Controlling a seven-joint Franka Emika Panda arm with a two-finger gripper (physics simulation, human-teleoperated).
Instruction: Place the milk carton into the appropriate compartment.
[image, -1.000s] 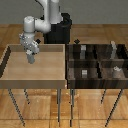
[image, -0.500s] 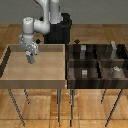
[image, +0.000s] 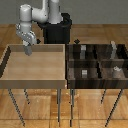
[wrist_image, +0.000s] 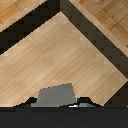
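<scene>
The milk carton (wrist_image: 57, 95) is a small grey box that shows close up in the wrist view, sitting between my fingers. My gripper (wrist_image: 57, 102) is shut on it. In the exterior view the gripper (image: 27, 49) hangs over the back corner of the light wooden tray (image: 35, 86), on the exterior view's left. The carton (image: 28, 51) is only a small grey shape at its tip there, held above the tray floor. The dark compartment bin (image: 68, 62) stands on the exterior view's right, well apart from the gripper.
The dark bin is split by dividers into several compartments. These hold a small grey cube (image: 85, 73), a taller pale slab (image: 114, 48), another grey piece (image: 82, 50) and a small pale item (image: 116, 70). Both containers stand on thin legs over a wooden floor.
The gripper has risen a little over the tray's back corner with the carton in it. Nothing in the dark bin has moved.
</scene>
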